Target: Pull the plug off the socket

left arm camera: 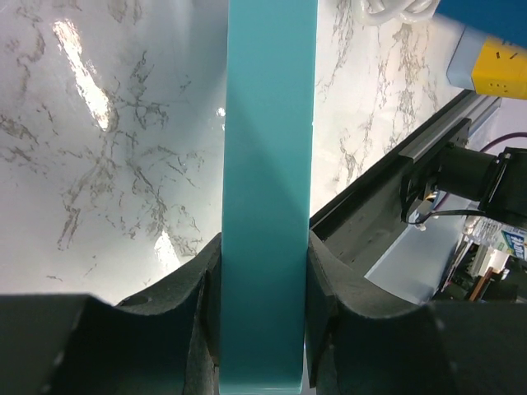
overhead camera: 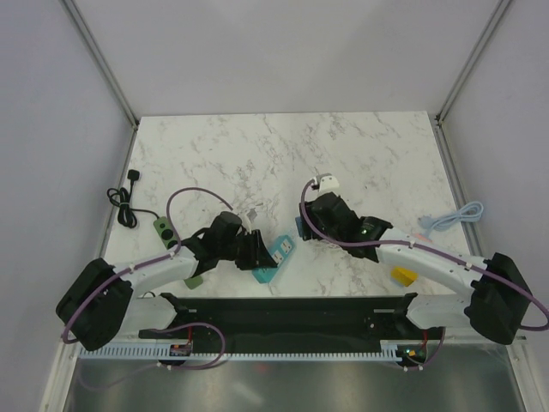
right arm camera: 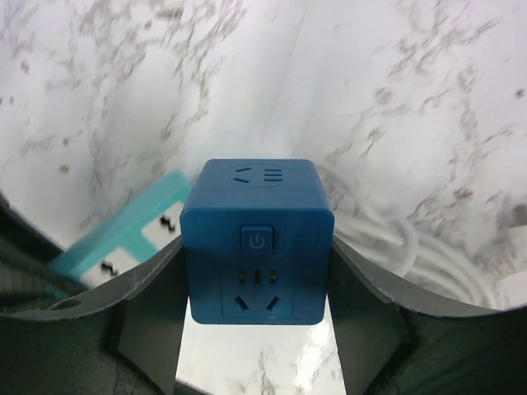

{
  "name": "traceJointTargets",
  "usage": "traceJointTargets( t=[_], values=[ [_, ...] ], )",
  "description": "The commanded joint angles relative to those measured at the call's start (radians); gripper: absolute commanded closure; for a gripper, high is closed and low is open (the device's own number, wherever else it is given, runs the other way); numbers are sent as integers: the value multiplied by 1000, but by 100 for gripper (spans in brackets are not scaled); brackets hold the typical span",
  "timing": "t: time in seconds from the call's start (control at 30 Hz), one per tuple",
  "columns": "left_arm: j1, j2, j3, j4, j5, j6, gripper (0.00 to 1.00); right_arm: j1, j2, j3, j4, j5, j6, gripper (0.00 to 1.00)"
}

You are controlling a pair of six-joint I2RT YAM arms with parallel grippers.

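A teal socket strip (overhead camera: 276,254) lies near the table's front middle. My left gripper (overhead camera: 255,249) is shut on it; in the left wrist view the strip (left arm camera: 268,189) fills the gap between both fingers (left arm camera: 185,321). My right gripper (overhead camera: 306,226) is shut on a blue cube plug (right arm camera: 257,239), held by its sides, power button and socket holes facing the camera. The strip's end (right arm camera: 123,239) lies just behind the cube's left edge; I cannot tell whether they touch. The cube is mostly hidden under the gripper in the top view.
A white plug (overhead camera: 324,181) with coiled white cable (right arm camera: 403,247) lies under the right gripper. A green strip (overhead camera: 164,232) with a black cable and plug (overhead camera: 135,177) sits at the left. A yellow block (overhead camera: 401,275) and a light blue cable (overhead camera: 455,216) lie at the right.
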State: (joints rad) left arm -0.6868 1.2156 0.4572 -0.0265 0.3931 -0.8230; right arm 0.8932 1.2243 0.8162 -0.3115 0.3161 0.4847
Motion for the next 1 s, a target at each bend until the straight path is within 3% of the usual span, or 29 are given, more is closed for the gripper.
traceJointTargets(
  t=[0.0, 0.07, 0.1, 0.17, 0.23, 0.37, 0.4, 0.53, 0.6, 0.97],
  values=[
    [3, 21, -11, 14, -57, 27, 98, -48, 58, 112, 115, 121, -52, 100],
    [3, 50, -8, 22, -50, 30, 98, -74, 82, 104, 231, 155, -96, 100],
    [3, 61, -5, 23, -45, 30, 95, -82, 107, 91, 390, 176, -121, 100],
    [3, 96, 11, 63, -24, 30, 84, -108, 167, 29, 643, 231, -203, 100],
    [3, 119, 18, 86, 1, 35, 79, -125, 237, 34, 785, 256, -239, 100],
    [4, 174, 47, 99, 24, 28, 54, -152, 452, 126, 1015, 401, -328, 100],
    [6, 194, 54, 100, 26, 22, 45, -158, 531, 144, 1158, 406, -362, 100],
    [18, 225, 80, 93, 70, 21, 26, -223, 754, 340, 1183, 381, -365, 100],
    [24, 216, 93, 74, 79, 42, 22, -241, 808, 385, 1197, 354, -359, 100],
    [76, 35, 161, -68, 90, 119, 20, -326, 1024, 601, 1105, 193, -351, 100]
  ],
)
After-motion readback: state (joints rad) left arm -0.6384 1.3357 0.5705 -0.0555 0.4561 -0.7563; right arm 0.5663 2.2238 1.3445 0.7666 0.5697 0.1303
